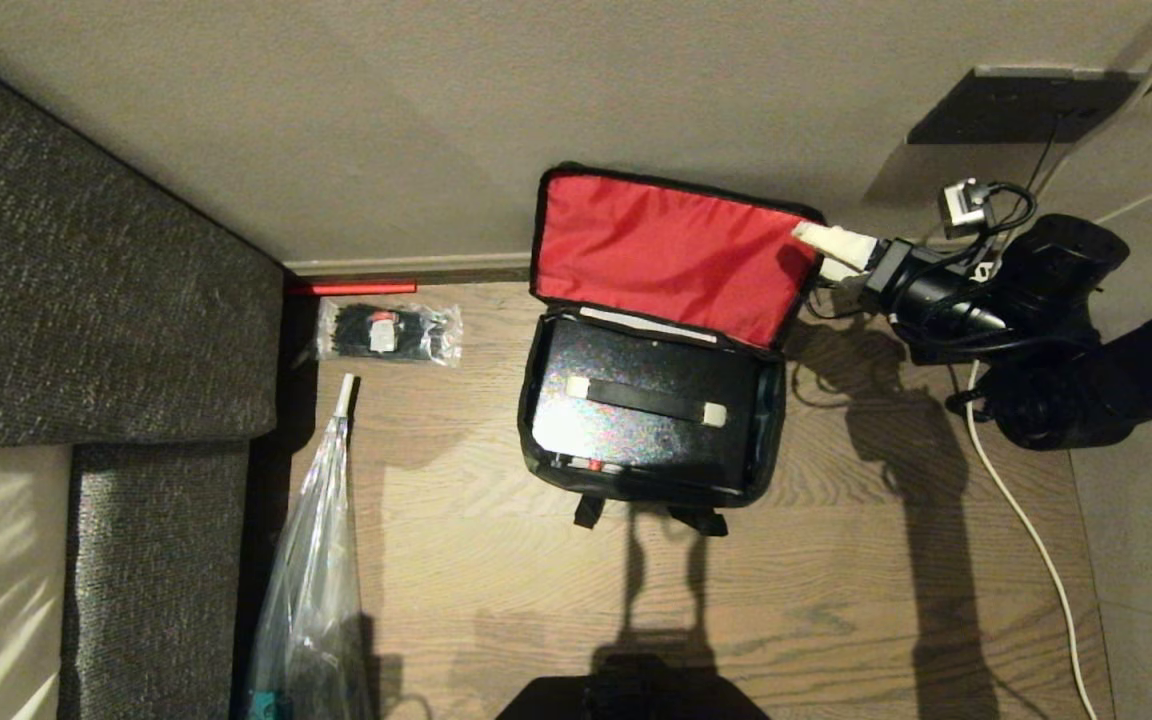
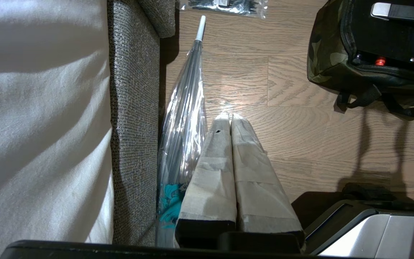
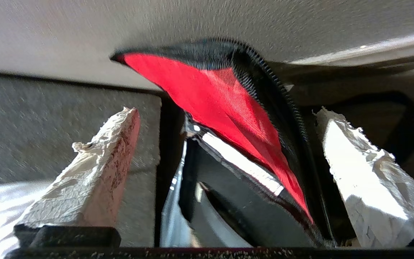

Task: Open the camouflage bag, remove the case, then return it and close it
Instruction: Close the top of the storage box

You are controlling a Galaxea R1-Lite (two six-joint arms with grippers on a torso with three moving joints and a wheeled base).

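The camouflage bag (image 1: 651, 420) sits on the wooden floor (image 1: 836, 560) close to the wall, well to the right of the grey sofa (image 1: 96, 300). It is a boxy soft bag with black sides and a black zipper running round the rim; the left wrist view shows green-brown camouflage cloth on its near corner (image 2: 323, 54). Its lid (image 1: 671, 255) stands raised toward the wall, showing a bright red lining edged in black. Two short black straps (image 1: 651, 515) stick out from the near side onto the floor.

Inside lies the case (image 1: 651, 415), flat, black and rectangular, filling nearly the whole opening. Its surface is glossy with a fine speckle, a black handle strip with pale ends runs across the top, and a small red latch (image 1: 595, 464) shows on the near edge.

The right end effector (image 1: 829, 250) is at the lid's right edge, its taped fingers (image 3: 99, 172) spread wide to either side of the red lining and black zipper rim, not clamped on it. The left end effector (image 2: 230, 117) hangs low over the floor beside the sofa, its taped fingers pressed together and holding nothing, next to a clear folded umbrella (image 1: 321, 560). A clear packet of black ties (image 1: 388, 332) lies by the wall.
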